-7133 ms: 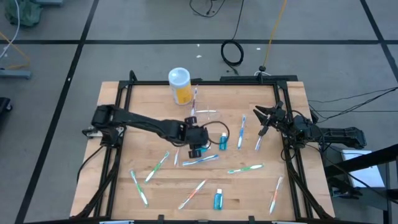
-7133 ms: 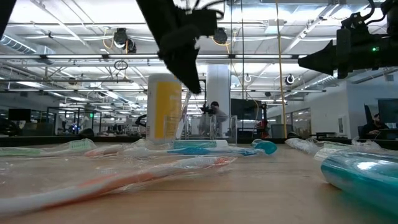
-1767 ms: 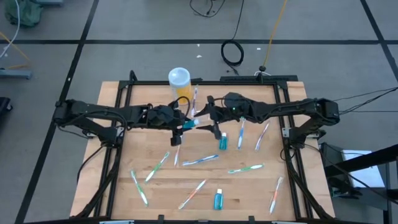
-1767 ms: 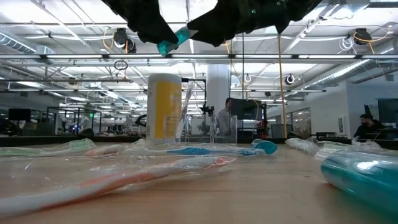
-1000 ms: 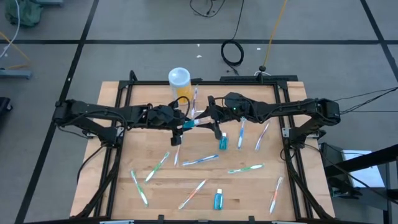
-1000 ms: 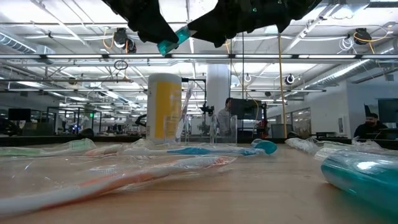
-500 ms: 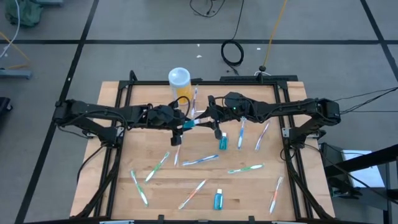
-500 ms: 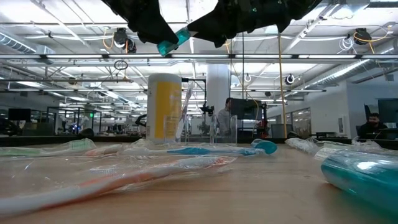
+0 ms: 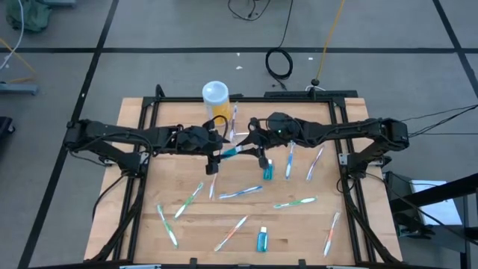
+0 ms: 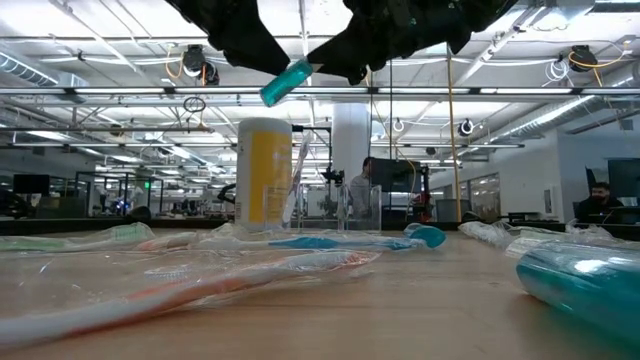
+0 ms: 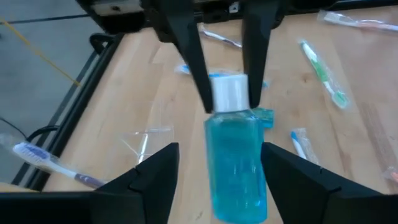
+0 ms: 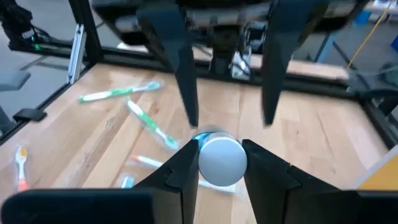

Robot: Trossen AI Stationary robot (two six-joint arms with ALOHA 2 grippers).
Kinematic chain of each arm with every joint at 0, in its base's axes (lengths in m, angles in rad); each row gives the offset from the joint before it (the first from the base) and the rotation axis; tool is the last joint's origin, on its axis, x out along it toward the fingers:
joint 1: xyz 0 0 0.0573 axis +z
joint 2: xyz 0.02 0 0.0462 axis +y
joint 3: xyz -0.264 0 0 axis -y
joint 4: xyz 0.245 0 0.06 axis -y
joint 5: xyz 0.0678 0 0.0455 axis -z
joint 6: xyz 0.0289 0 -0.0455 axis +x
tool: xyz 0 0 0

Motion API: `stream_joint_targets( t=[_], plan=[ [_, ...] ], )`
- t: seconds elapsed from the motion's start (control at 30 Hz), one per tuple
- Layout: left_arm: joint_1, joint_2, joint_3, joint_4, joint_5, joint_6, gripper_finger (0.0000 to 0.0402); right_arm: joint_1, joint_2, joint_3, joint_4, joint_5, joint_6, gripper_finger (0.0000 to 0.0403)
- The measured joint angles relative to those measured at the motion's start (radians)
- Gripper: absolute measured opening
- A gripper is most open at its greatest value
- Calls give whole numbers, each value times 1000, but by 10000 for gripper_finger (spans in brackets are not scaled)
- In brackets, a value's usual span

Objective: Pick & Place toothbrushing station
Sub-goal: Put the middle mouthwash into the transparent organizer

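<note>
On the wooden surface [image 9: 149,224], the clear toothbrushing station [image 9: 237,137] stands beside the yellow cup [image 9: 216,101], a toothbrush upright inside. Above, left gripper [image 9: 216,155] and right gripper [image 9: 256,145] fingers both clasp a blue bottle [image 11: 235,163].

Clear low toothbrushing station [image 9: 245,137], upright on the table, 1 toothbrush standing inside
</note>
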Motion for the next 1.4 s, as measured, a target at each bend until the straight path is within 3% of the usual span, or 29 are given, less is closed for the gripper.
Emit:
stream_joint_targets(
  t=[0.2,0.4,0.53,0.63,0.87,1.13,1.4],
  plan=[
    [1,-17,0,-62,-89,2,262,12,-5,0,-104,-2,55,91],
    [1,-102,1,-220,-180,-61,263,51,-42,47,-225,-1,-27,91],
    [-5,-179,1,-337,-235,-175,256,51,-50,170,-328,-7,-66,91],
    [-17,-233,1,-393,-264,-203,256,41,-48,266,-430,-112,-87,91],
    [-61,-291,2,-357,-296,-208,255,-33,21,469,-657,-124,-113,91],
    [-80,-285,0,-367,-299,-203,255,-178,126,480,-706,-124,-123,91],
    [-80,-287,0,-357,-300,-179,255,-253,230,480,-730,-123,-176,91]
  ],
)
